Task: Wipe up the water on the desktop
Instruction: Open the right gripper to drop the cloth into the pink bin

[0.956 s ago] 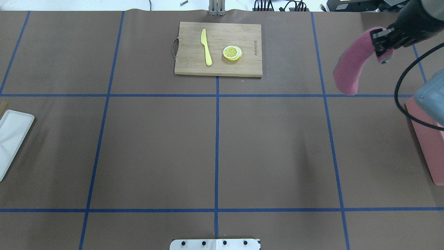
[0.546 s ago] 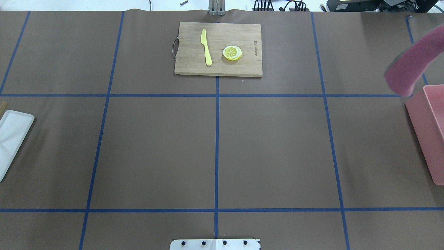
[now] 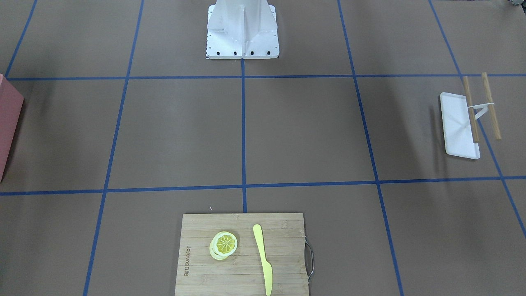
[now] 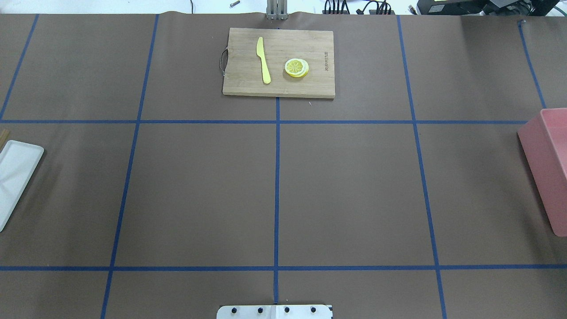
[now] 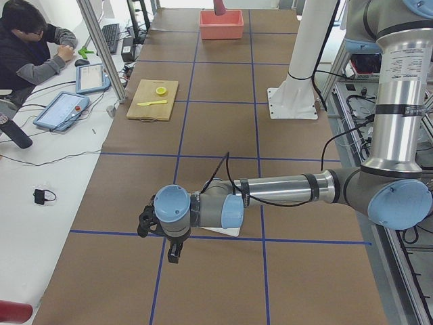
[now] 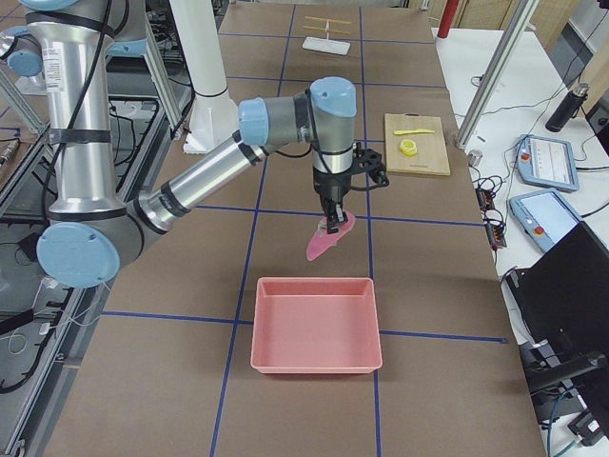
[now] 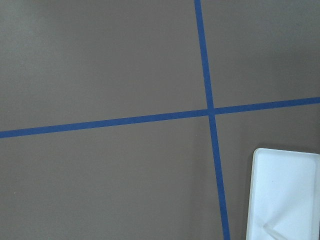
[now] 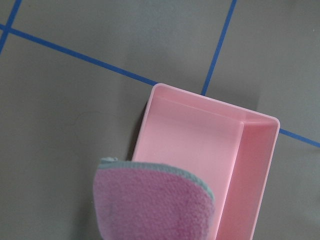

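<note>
**Wiping judged complete; cloth deposit outstanding.**
No water can be seen on the desktop (image 4: 350, 195), which spans the whole work area. A pink cloth (image 6: 328, 238) is hung from the right gripper (image 6: 335, 217) at the near rim of the pink bin (image 6: 316, 324), at the right end. The left gripper (image 5: 172, 254) is held high at the left end. The jaw opening cannot be told for the left gripper.

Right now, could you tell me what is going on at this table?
A pink cloth hangs from the right gripper, above the desktop near the pink bin. The left gripper hovers by the white tray at the other end. The cutting board, with its yellow knife and lemon slices, sits apart from both arms. I can make out no water on the brown surface.
</note>
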Controlling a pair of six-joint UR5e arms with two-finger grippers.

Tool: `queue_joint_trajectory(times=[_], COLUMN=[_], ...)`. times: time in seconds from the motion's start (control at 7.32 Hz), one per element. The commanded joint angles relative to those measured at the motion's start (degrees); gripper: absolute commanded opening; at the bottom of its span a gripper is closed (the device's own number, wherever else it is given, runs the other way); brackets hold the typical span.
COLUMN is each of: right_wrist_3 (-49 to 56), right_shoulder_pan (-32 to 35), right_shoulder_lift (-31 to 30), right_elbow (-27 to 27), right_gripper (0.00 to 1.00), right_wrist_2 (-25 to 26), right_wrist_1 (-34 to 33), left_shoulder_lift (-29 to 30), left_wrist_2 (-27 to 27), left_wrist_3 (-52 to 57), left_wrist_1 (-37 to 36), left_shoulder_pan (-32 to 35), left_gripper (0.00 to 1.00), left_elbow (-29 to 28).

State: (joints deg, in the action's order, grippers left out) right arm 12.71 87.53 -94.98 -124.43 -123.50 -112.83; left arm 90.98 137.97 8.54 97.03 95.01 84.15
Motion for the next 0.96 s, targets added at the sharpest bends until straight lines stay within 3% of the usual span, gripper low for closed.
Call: queue_joint_trajectory(times=[0.0,0.27,0.68,0.82], right_wrist_3=[-0.05,-1.53,-3.04,-2.7], right_shoulder_pan=[0.36,0.36,0.19,-0.07], right_shoulder_lift=[-8.97,-14.25,-14.44,-14.36], right_elbow=[3.29,8.73,11.92,12.19], right_gripper=[0.0,0.0,0.03,0.28], right_wrist_2=[0.27,0.54,0.54,0.36], right_wrist_1=[11.81,23.31,25.55,25.73], left_shoulder_lift=[-0.01,-0.01,-0.01,-0.01], left_wrist_2=[0.01,0.71,1.24,1.24], left_wrist_3=[0.07,-0.02,-0.02,0.07], left_wrist_1=[0.0,0.0,0.0,0.0], left_shoulder_pan=[0.0,0.0,0.0,0.0], left_gripper=[0.98,0.98,0.98,0.98], left_elbow=[0.14,0.31,0.14,0.14])
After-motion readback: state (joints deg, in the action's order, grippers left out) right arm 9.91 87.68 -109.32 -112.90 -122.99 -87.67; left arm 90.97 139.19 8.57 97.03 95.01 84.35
